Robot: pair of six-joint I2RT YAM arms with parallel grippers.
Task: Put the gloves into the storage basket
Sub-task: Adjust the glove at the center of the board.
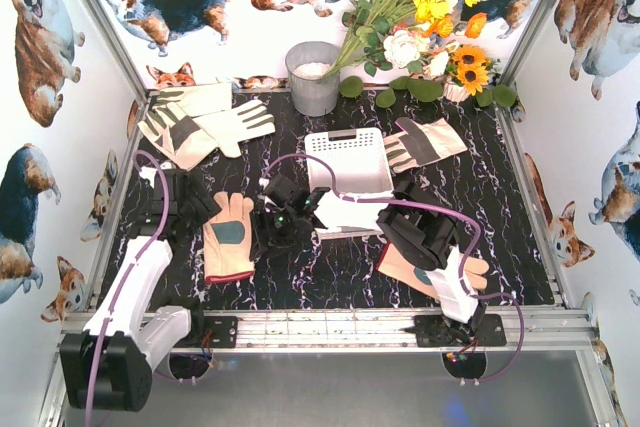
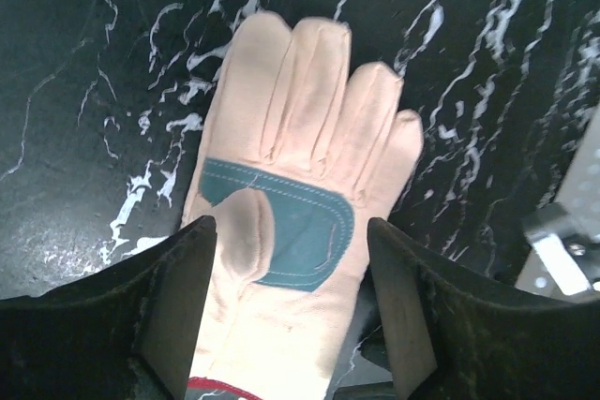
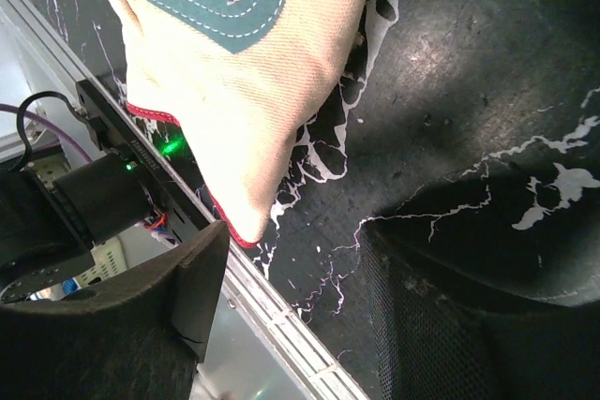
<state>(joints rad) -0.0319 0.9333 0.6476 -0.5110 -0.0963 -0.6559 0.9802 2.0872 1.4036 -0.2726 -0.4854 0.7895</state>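
A peach glove (image 1: 228, 237) with a teal palm patch lies palm up at front left, fingers pointing away. My left gripper (image 1: 205, 209) is open and empty; in the left wrist view (image 2: 289, 231) its jaws straddle this glove's (image 2: 300, 119) wrist. My right gripper (image 1: 272, 219) is open and empty just right of the glove; its wrist view (image 3: 295, 231) shows the red-trimmed cuff (image 3: 234, 110). A second peach glove (image 1: 440, 275) lies under the right arm. Three cream gloves (image 1: 195, 122) lie back left, another (image 1: 425, 142) right of the white storage basket (image 1: 345, 137).
A grey round bucket (image 1: 313, 77) and a bunch of flowers (image 1: 420, 17) stand at the back. The metal front rail (image 1: 330, 322) also shows in the right wrist view (image 3: 281, 320), close to the glove's cuff. Corgi-print walls close in the sides.
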